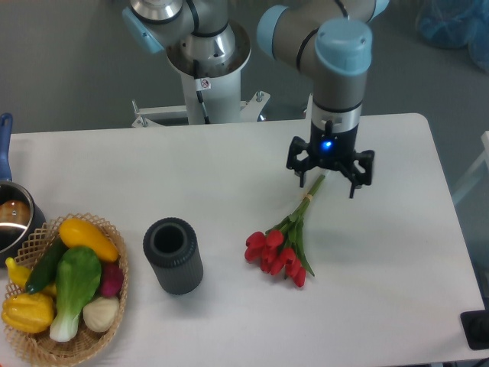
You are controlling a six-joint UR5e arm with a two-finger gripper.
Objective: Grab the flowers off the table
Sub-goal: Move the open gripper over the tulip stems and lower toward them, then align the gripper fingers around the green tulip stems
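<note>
In the single fixed camera view, we look down on a white table (153, 168) with rounded corners, the robot's base standing behind its far edge. The flowers (284, 243), a small bunch of red tulips with green leaves and tied green stems, lie flat a little right of the table's middle. Their long axis runs on a diagonal: the red heads point toward the near left, and the stem ends point toward the far right. The gripper (328, 177) hangs pointing straight down over the far stem ends, its jaws spread wide with nothing between them, one finger to either side of the stem tips as we see it. We cannot tell how high it sits above the tabletop. We judge that the bunch lies below and toward the near left of the jaws, so the coming move depends on lowering onto the thin stems and closing across them, not along them. To the left, well apart from the flowers, stands a dark cylinder (173, 256), and farther left a wicker basket (34, 345) of vegetables.
</note>
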